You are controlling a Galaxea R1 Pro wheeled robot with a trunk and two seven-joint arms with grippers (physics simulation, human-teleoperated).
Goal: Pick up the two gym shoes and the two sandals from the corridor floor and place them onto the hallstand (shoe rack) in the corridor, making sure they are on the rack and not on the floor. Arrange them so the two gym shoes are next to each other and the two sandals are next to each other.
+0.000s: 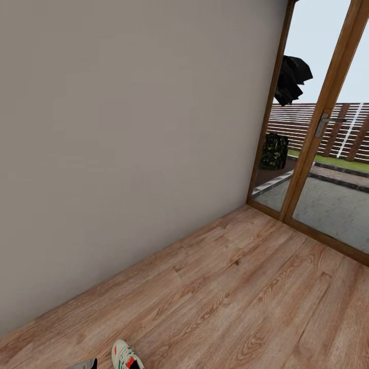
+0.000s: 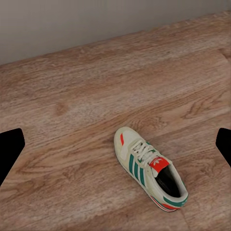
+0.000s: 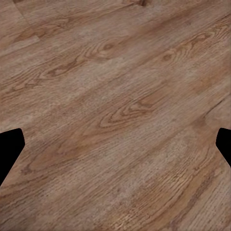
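One gym shoe (image 2: 150,172), cream with green stripes and a red-orange tongue, lies upright on the wood-grain corridor floor (image 2: 72,96). Its toe points toward the grey wall. The same gym shoe (image 1: 125,356) sits at the bottom edge of the head view. My left gripper (image 2: 118,148) hangs above it, open, with its dark fingertips (image 2: 10,150) far apart on either side of the shoe and nothing between them. My right gripper (image 3: 115,149) is open over bare floor planks (image 3: 120,115). The other gym shoe, the sandals and the hallstand are out of view.
A plain grey wall (image 1: 128,128) runs along the left of the floor. At the far right stands a wood-framed glass door (image 1: 312,154) with a handle, showing a patio and fence outside. Floor stretches between the wall and the door.
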